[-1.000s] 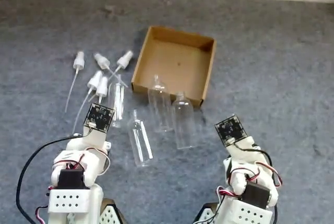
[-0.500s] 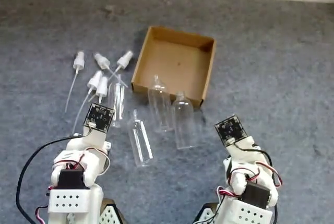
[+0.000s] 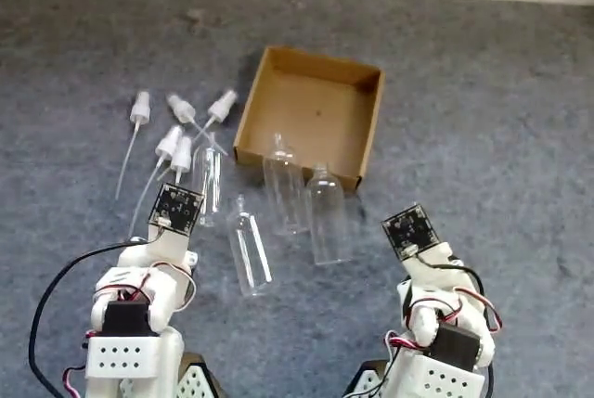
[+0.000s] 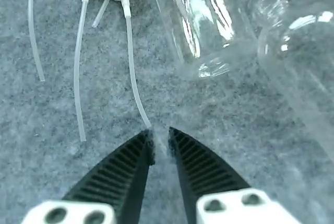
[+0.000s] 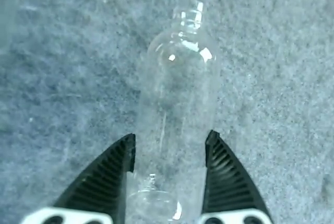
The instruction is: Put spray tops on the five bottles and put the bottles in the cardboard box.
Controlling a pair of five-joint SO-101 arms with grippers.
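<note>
Spray tops: lying loose at the far left of the table, tubes trailing nearward.
Left pincer: hovering with its fingers almost together, gripping nothing; one dip tube is ending just beyond its tips.
Rightmost bottle: lying uncapped, long axis running straight away from the right pincer, neck pointing far.
Right pincer: closed on that bottle near its base; this arm is already grasping.
Cardboard box: sitting far-centre, holding no bottles.
</note>
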